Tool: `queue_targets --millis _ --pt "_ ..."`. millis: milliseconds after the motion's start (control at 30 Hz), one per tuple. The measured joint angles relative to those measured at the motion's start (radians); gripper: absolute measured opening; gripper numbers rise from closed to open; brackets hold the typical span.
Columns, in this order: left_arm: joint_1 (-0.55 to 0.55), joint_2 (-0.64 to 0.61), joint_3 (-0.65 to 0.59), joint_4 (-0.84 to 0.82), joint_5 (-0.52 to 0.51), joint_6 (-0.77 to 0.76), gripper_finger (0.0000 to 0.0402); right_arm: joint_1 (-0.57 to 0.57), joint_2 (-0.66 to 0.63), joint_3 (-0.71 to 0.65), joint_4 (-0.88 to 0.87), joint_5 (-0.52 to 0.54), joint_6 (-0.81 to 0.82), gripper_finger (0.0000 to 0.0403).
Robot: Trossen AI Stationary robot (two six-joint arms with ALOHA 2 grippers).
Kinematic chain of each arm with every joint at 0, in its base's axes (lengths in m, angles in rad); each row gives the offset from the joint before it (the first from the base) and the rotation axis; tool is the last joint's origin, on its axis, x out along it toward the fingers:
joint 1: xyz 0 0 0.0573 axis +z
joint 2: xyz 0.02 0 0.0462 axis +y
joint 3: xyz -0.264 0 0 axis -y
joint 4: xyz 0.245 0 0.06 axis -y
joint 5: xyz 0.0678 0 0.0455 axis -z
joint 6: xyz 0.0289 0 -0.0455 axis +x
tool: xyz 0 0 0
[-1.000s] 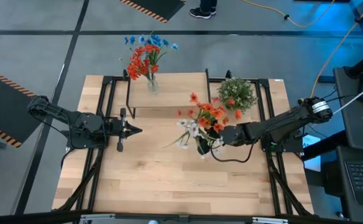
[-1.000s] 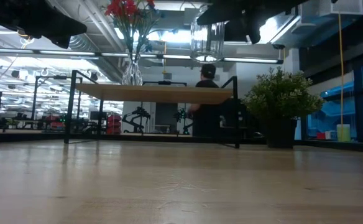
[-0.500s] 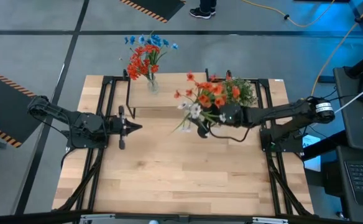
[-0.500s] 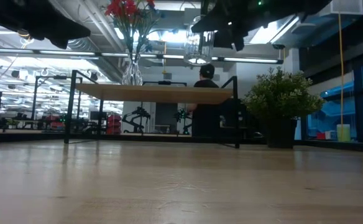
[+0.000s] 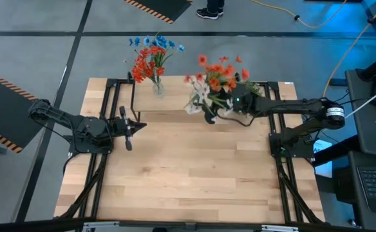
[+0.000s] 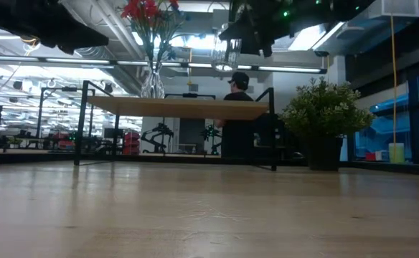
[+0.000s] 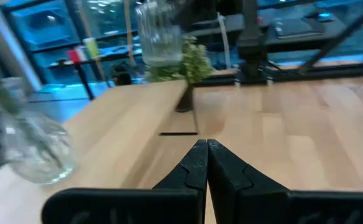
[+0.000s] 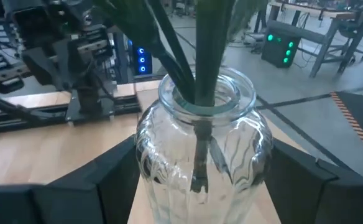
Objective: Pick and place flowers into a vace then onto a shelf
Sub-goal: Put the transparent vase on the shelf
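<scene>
**Where the cams look**

High cam: straight down on whole table (image 5: 175, 174). Low cam: at tabletop level, looks across to shelf (image 6: 177, 107). Wrist cams sit close; both see the held glass vase (image 8: 200, 149).

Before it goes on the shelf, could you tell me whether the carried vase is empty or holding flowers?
Holding flowers: green stems stand inside the ribbed clear glass vase, clamped in the right hand.
</scene>
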Motion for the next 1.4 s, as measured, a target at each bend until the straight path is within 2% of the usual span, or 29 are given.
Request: queue_targets --millis 200,367,767,1400 --pt "0.033 0.000 0.000 0.018 -0.074 0.030 0.0003 -0.091 0.041 0.023 -0.007 -0.079 -0.002 0.0284" --pt "0.090 0.000 0.000 0.018 -0.070 0.035 0.0003 -0.135 0.098 0.066 -0.005 -0.129 -0.032 0.0284" --pt "0.165 0.000 0.000 -0.018 -0.010 0.010 0.0003 -0.209 0.228 0.107 -0.004 -0.127 -0.031 0.0284" --pt "0.185 0.000 0.000 -0.045 -0.011 0.000 0.0003 -0.219 0.260 0.108 0.029 -0.120 -0.045 0.0284"
